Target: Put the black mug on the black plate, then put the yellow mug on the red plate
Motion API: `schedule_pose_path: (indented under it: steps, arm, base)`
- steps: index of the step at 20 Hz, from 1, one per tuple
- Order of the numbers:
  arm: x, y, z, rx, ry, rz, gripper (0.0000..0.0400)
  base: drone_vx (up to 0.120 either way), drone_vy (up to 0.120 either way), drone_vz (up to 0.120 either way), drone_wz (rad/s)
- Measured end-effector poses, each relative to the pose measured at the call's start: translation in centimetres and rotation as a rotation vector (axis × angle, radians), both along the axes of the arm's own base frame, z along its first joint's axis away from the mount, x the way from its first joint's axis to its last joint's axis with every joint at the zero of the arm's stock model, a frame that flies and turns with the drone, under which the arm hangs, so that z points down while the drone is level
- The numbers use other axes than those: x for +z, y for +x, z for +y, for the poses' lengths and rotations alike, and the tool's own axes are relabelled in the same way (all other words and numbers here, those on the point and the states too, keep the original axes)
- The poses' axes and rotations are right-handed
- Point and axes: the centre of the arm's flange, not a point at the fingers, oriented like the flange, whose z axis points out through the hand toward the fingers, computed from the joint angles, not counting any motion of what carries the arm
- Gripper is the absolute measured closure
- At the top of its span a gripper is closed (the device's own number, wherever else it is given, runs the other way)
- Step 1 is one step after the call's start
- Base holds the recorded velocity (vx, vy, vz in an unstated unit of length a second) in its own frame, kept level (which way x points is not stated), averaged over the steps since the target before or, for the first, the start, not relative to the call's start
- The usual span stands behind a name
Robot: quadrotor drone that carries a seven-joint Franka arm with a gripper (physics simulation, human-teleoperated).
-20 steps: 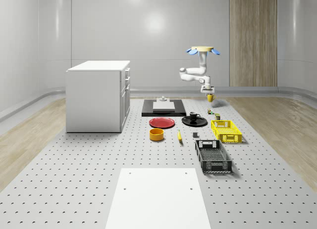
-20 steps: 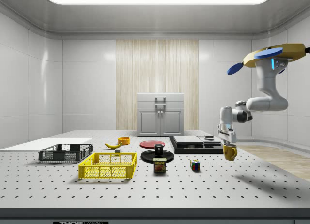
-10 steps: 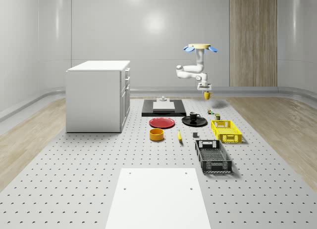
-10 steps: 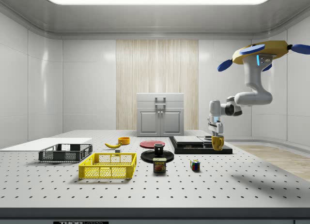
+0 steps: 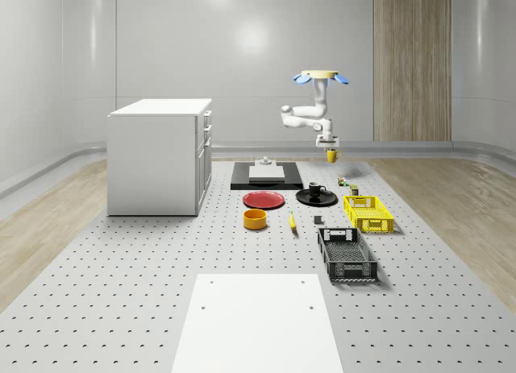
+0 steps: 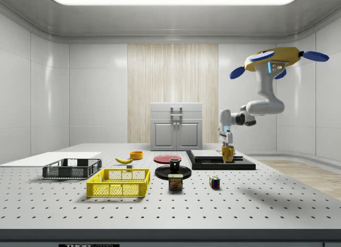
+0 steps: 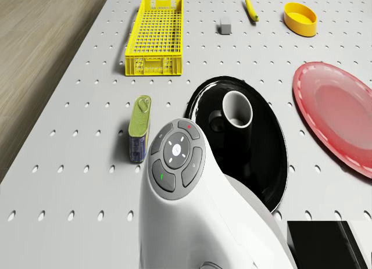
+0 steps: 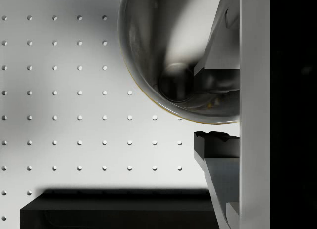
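The drone hovers over the table's far side, behind the black plate. Its arm hangs down with the gripper shut on the yellow mug, which is carried in the air. In the side view the yellow mug hangs level with the black slab. The black mug stands upright on the black plate, as the drone view's black mug confirms. The red plate lies bare beside it. In the wrist view the mug's inside sits against a finger.
A white cabinet stands at the whole-scene view's left. A black slab with a white block lies behind the plates. A yellow crate, black crate, yellow bowl, banana, can and cube lie around.
The drone, arm and held yellow mug have moved toward the whole-scene view's left and the side view's left, nearer the black slab and plates. Nothing on the table has moved.
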Motion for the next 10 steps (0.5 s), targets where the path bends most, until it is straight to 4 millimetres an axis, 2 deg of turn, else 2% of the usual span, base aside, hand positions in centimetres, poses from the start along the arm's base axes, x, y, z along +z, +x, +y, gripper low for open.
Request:
schedule_pose_path:
  steps: [10]
  arm:
    - [0.0,0.0,0.0,0.0,0.0,0.0,0.029]
  base:
    - [0.12,-0.12,0.0,0.0]
